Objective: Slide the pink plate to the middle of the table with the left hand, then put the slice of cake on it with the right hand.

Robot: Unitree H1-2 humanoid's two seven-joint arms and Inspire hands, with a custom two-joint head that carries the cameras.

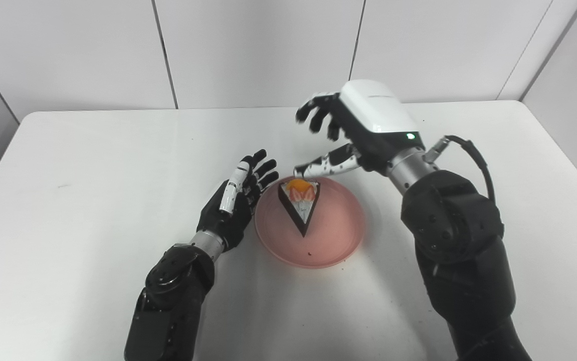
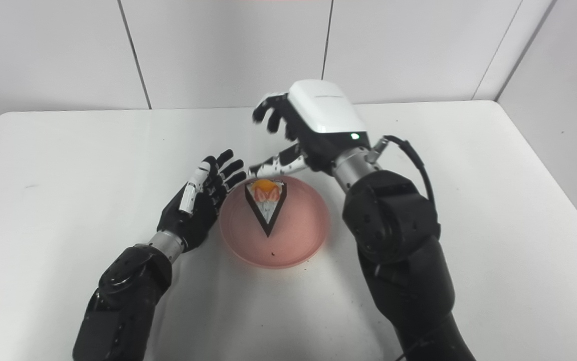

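Before you: one table, white, matte top with rounded far corners, reaching across nearly the whole view. You can pick out a faint dark speck on its left part, well apart from everything else. Behind the table: wall, white panels, divided by thin dark seams that run up from the table's far edge. At the right, you see a further panel angling toward you along the table's side.

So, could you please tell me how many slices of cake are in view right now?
1. The only slice of cake lies on the pink plate mid-table, point toward the robot, between the open left hand and half-curled right hand. Nothing suggests another hidden.
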